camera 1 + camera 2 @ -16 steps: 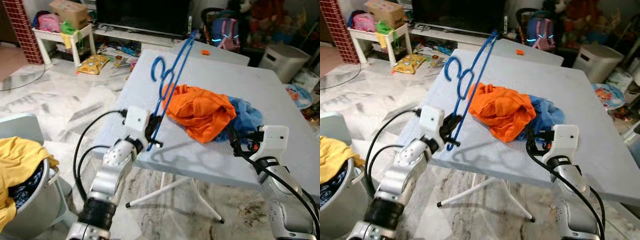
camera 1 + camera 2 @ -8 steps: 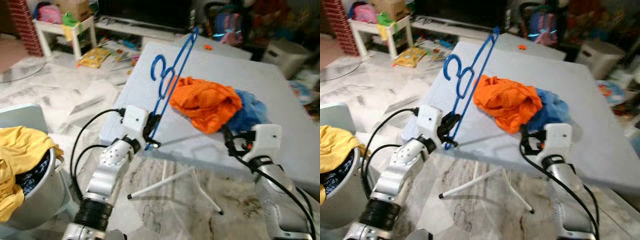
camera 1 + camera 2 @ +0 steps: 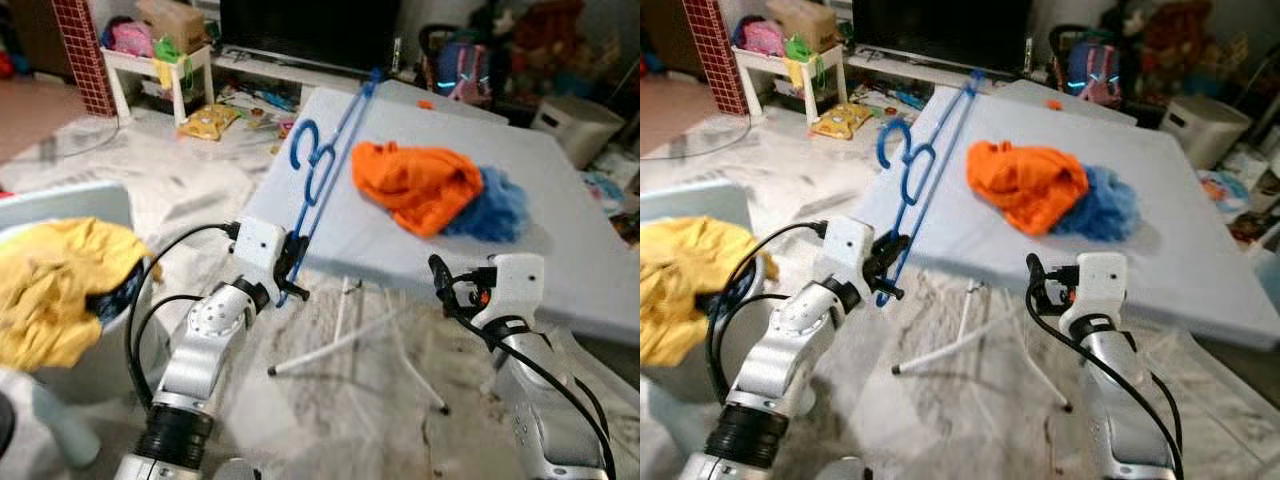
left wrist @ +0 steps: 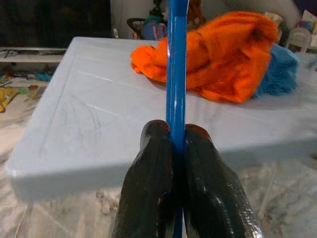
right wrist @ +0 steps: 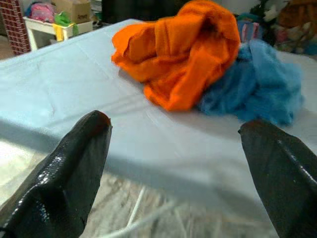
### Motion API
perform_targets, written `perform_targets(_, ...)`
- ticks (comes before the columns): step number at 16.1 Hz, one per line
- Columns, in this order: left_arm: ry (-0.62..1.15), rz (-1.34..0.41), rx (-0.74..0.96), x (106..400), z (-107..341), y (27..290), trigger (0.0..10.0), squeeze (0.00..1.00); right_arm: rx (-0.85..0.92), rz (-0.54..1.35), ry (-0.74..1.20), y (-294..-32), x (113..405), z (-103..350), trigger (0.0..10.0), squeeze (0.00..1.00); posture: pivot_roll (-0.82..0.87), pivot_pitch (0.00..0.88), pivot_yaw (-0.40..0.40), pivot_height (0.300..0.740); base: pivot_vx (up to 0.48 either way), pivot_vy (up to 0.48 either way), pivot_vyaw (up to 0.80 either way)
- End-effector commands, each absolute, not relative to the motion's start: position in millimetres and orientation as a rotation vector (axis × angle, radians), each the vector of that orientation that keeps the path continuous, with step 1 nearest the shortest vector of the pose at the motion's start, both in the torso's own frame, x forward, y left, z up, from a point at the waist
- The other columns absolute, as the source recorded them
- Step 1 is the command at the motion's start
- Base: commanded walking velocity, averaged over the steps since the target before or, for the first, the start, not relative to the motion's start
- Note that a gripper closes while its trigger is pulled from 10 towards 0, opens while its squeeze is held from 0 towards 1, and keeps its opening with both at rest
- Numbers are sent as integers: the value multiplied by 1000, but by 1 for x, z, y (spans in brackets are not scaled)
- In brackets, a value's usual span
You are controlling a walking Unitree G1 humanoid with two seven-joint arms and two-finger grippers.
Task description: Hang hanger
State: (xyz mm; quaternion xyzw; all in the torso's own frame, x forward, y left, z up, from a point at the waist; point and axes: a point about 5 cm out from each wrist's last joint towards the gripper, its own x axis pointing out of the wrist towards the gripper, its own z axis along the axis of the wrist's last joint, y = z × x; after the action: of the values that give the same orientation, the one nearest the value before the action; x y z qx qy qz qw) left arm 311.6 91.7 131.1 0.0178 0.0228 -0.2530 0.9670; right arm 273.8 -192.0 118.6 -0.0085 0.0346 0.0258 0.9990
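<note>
A blue plastic hanger stands up at a slant over the left side of the pale folding table, its hook pointing left. My left gripper is shut on the hanger's lower end, off the table's front left corner; in the left wrist view both black fingers pinch the blue bar. My right gripper hangs open in front of the table's near edge, with nothing between its fingers. An orange garment and a blue one lie bunched on the table.
A grey bin holding yellow clothes stands at the left. The table's folding legs cross the marble floor between my arms. Toys, a white side table and a dark TV unit crowd the back of the room.
The whole picture has shifted: the camera drew back from the table, so it and the clothes sit farther off. The left gripper keeps its hold on the hanger; the right one stays open.
</note>
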Motion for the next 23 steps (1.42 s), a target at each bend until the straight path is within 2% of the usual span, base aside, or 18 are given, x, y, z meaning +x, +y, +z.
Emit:
perform_targets(1,43,-557,44,307,133,82,10000,0,-19,22,70,-199,270,120,10000,0,156,0,-121,740,-259,0,0)
perform_targets(7,55,-572,53,307,131,79,10000,0,-36,56,67,-194,268,126,10000,0,115,0,-116,740,-254,0,0)
perform_targets(8,61,-579,55,307,130,78,10000,0,-92,57,50,-196,270,132,10000,0,104,0,-121,740,-255,0,0)
perform_targets(15,133,-598,81,307,119,84,10000,0,-199,34,22,-210,267,142,10000,0,91,0,-141,740,0,0,0)
perform_targets(16,240,-775,162,298,103,80,10000,0,-265,118,47,-210,266,142,10000,0,87,0,-143,740,0,0,0)
perform_targets(17,303,-875,202,292,95,81,10000,0,-350,186,56,-212,264,144,10000,0,85,0,-142,740,0,0,0)
perform_targets(21,458,-1144,394,281,78,99,10000,0,-600,487,175,-227,242,141,10000,0,66,0,-133,740,0,0,0)
perform_targets(23,468,-1188,434,281,78,103,10000,0,-664,648,276,-231,226,137,10000,0,57,0,-129,740,0,0,0)
